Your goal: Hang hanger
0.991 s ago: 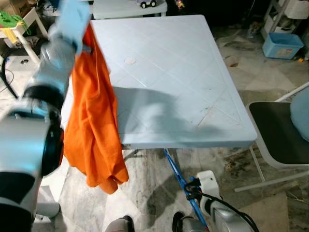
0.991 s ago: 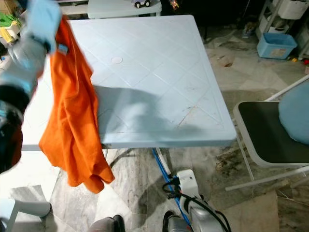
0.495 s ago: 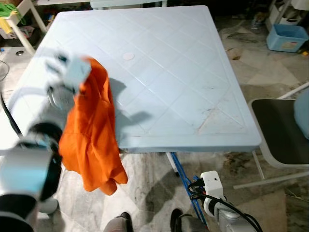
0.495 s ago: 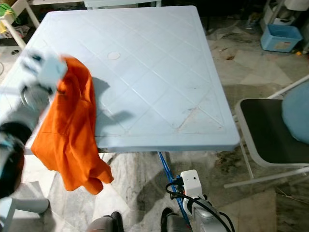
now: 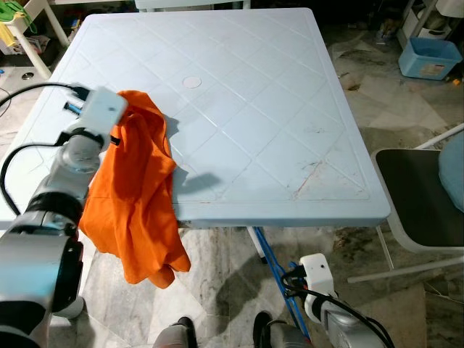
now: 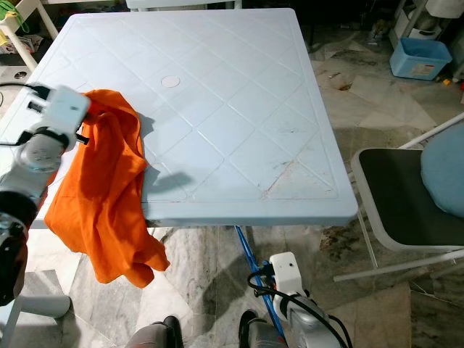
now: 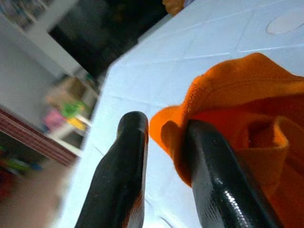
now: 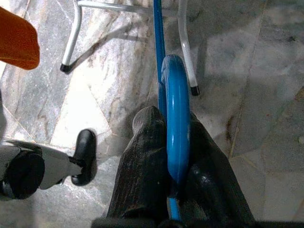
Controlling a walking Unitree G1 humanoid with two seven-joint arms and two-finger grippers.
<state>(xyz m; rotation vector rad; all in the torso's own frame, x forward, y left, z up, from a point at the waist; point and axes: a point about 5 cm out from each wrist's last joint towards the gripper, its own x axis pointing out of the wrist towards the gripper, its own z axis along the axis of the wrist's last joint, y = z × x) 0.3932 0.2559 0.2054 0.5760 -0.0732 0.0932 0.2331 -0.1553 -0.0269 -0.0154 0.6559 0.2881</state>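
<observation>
Hanger (image 8: 176, 118), smooth blue plastic, sits pinched in right tool (image 8: 173, 142).

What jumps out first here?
The orange garment, draped over the near left edge of the pale blue table with its lower part hanging off, its cloth between the left gripper fingers. Low down, the right gripper is shut on a blue hanger.

Both head eyes looked steeply down on the desk (image 5: 290, 145), sharing it. The left wrist camera sat close above the desk; the right faced the floor (image 8: 266, 95).
</observation>
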